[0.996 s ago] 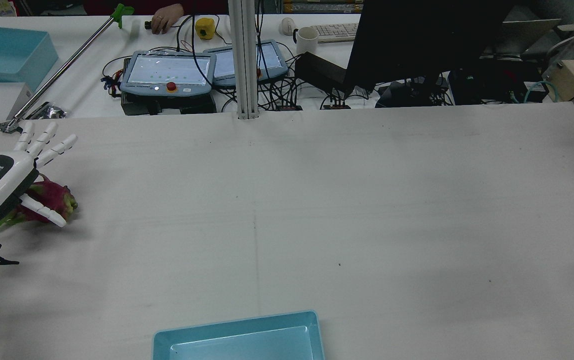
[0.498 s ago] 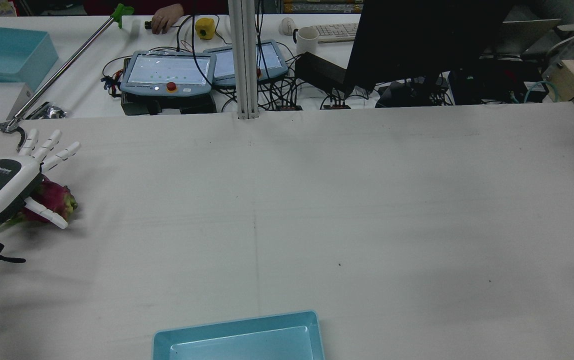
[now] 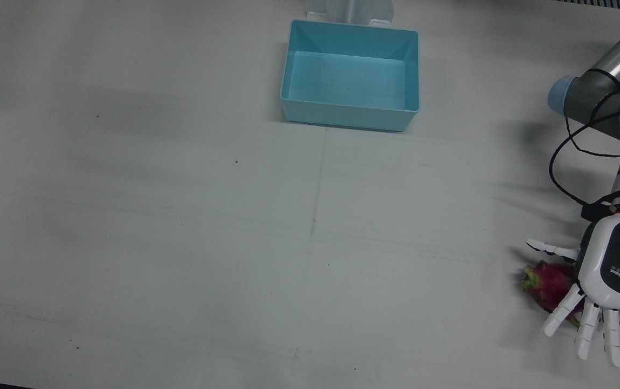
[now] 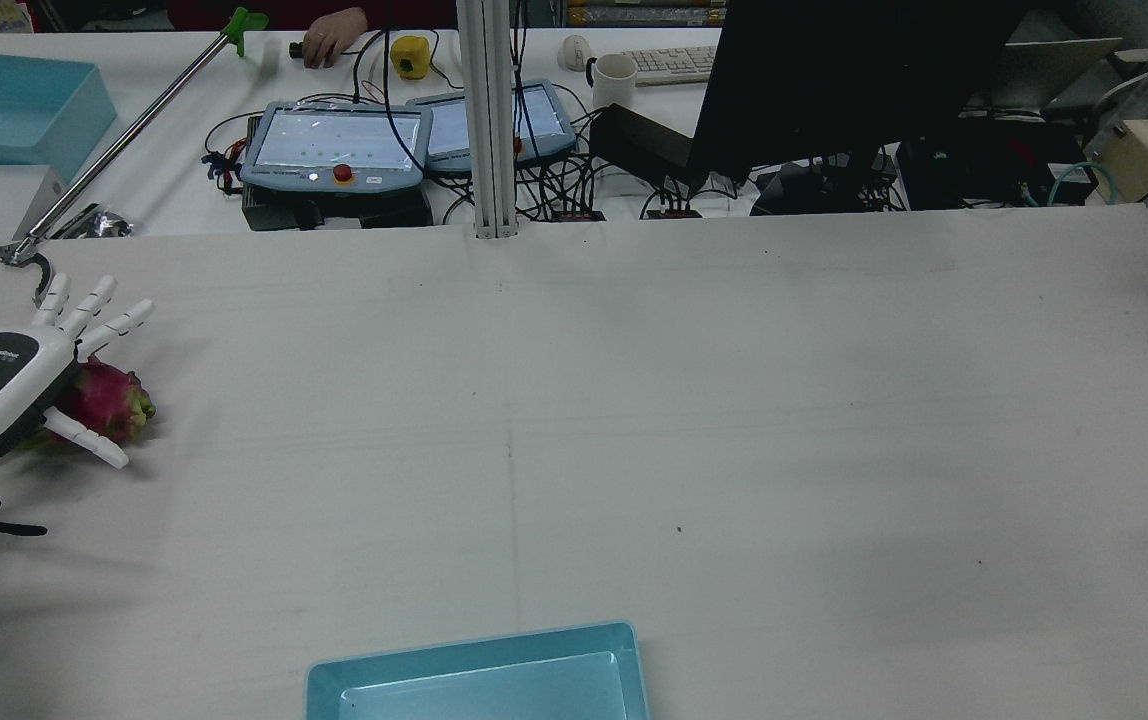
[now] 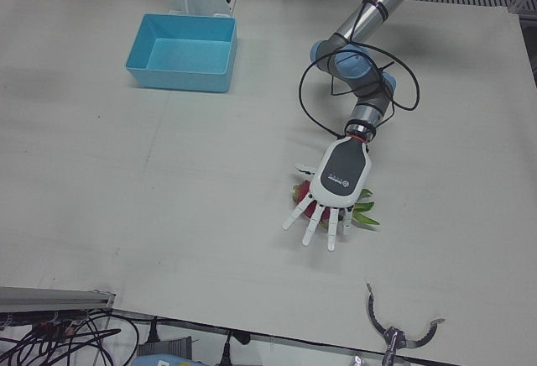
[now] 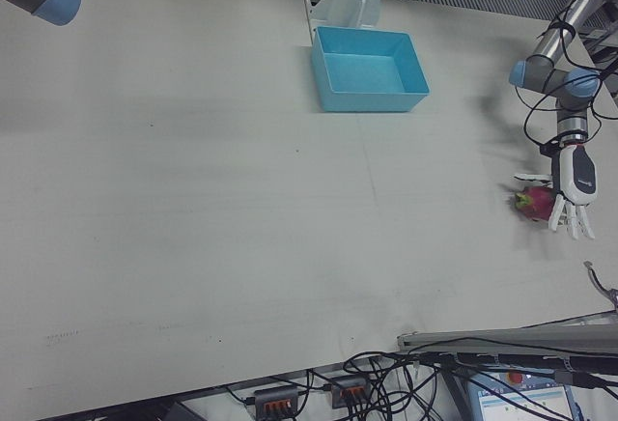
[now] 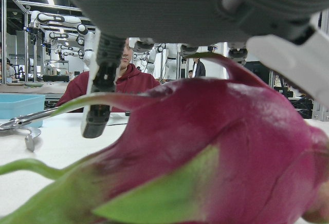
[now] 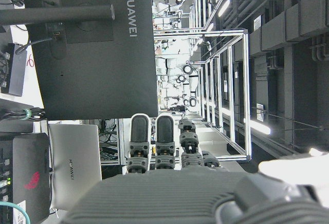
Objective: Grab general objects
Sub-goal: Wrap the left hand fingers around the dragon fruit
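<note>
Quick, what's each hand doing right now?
Left hand: open, fingers spread over the dragon fruit, not gripping it.
Right hand: open, empty and idle above the table.

Sprawling across the room, a pale grey counter (image 4: 634, 400), backing onto a cluttered white desk (image 4: 184, 150), standing behind, a dark monitor (image 4: 834, 90), glowing overhead, ceiling strip lights (image 8: 257, 126)

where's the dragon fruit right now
The pink-and-green dragon fruit lies on the table at the rear view's far left, under the open left robot hand, far from the light-blue plastic bin.
</note>
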